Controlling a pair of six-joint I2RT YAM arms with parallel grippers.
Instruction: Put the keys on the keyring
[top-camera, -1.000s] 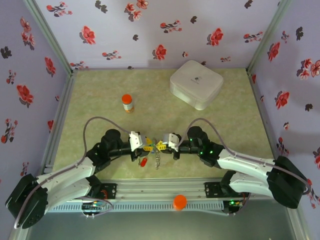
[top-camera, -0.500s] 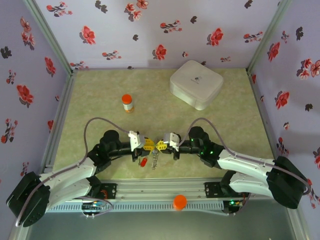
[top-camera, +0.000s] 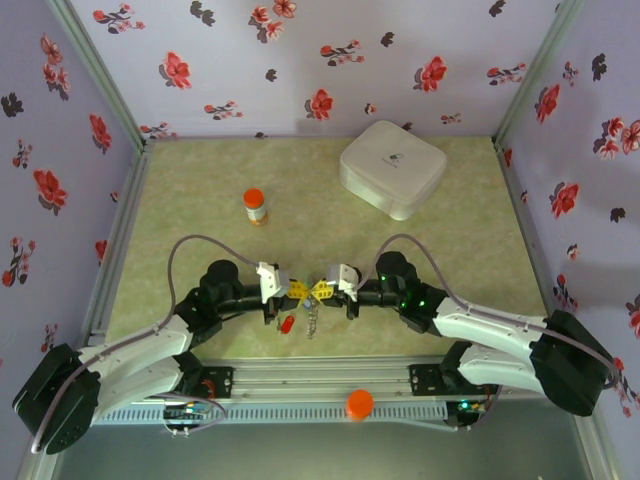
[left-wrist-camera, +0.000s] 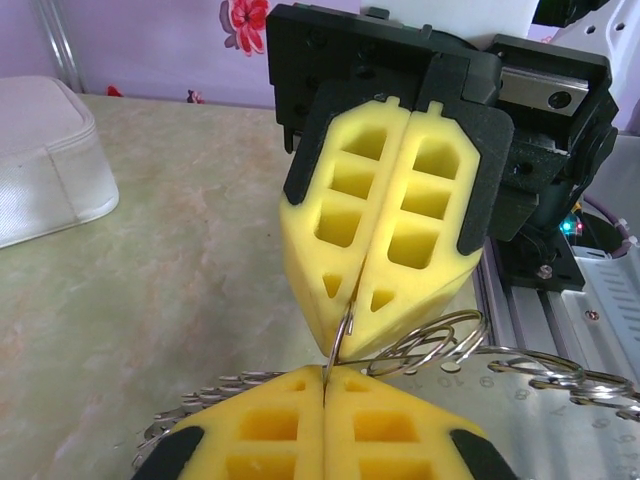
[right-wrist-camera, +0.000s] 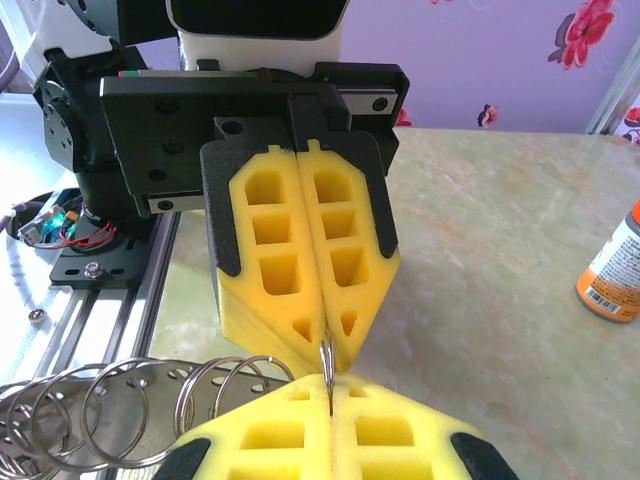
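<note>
My left jaws and my right jaws are both closed, and they meet tip to tip above the near middle of the desk (top-camera: 200, 180). Between them runs one thin wire loop of the keyring (left-wrist-camera: 341, 340). One end goes into the seam between my left jaws' yellow foam pads (left-wrist-camera: 270, 425), and the other end goes into the seam of my right jaws, so both pairs grip the same loop.

Up close the keyring is not a single hoop. It is a string of linked split rings, silvery and bright, overlapping like loose coils. In the right wrist view the keyring (right-wrist-camera: 110, 405) fans out to the lower left of the pinch.

From above, the keyring (top-camera: 312, 320) reads as a limp silvery grey strand trailing from the meeting point toward the near edge. Just left of it sits a key (top-camera: 287, 324) with a red head. I cannot tell whether the key is threaded on a ring.

Farther back on the desk, an orange-capped bottle (top-camera: 255, 206) stands to the left and a white case (top-camera: 393, 168) lies to the right. Both are well apart from my jaws.
</note>
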